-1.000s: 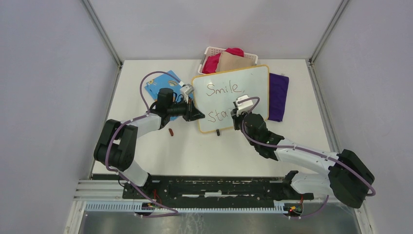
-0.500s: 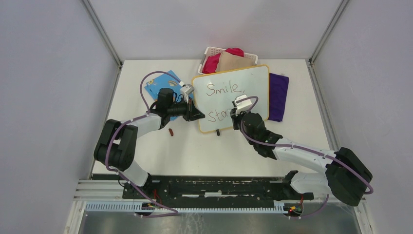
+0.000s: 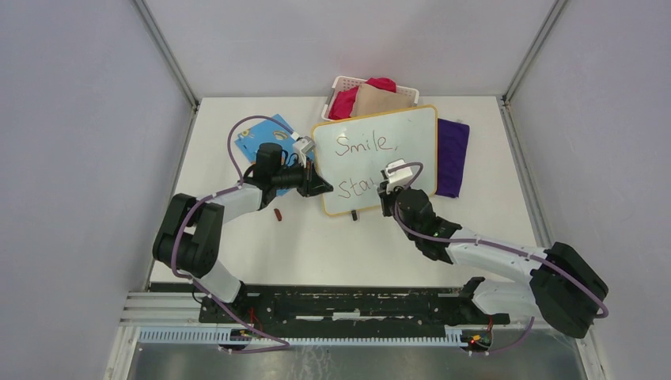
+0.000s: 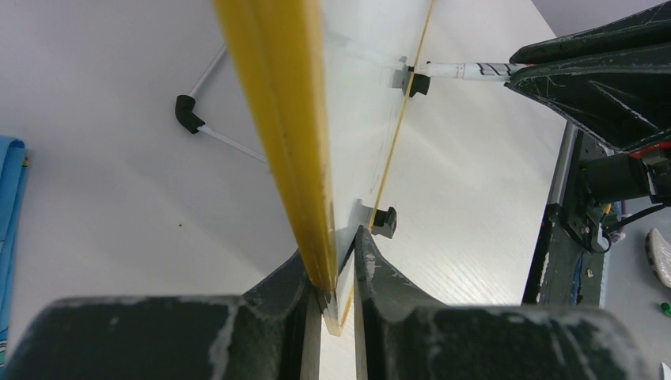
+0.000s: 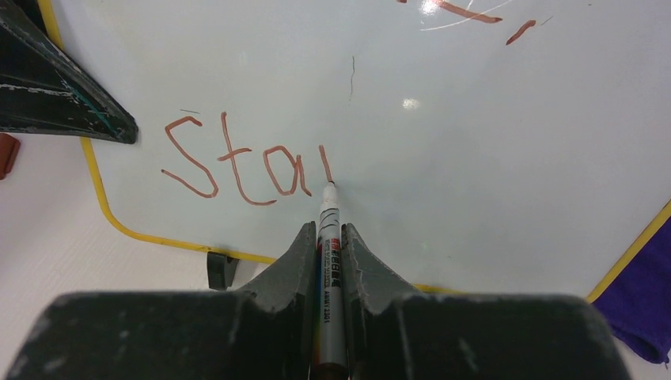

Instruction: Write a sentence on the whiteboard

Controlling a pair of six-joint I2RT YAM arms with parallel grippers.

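Since prev. frames, right gripper (image 5: 327, 231) has shifted slightly toward the near edge, and one more stroke follows "Sta". White tabletop (image 3: 237, 253) carries a large rectangular white whiteboard (image 3: 411, 131) w/ thin yellow-orange frame, at centre-far. Left gripper (image 4: 334, 252) is clamped narrow on the board's left frame edge. Right gripper pinches a slim white marker pen (image 5: 329, 218), tip touching the board. Dark-red handwritten sentence (image 3: 362, 145): "Smile," over unfinished 2nd line.

Two arms (image 3: 237, 202) of white links and black joints, each trailed by a looping purple cable (image 3: 230, 150). Black fingers (image 5: 289, 269) show pale scuffs and scratches.
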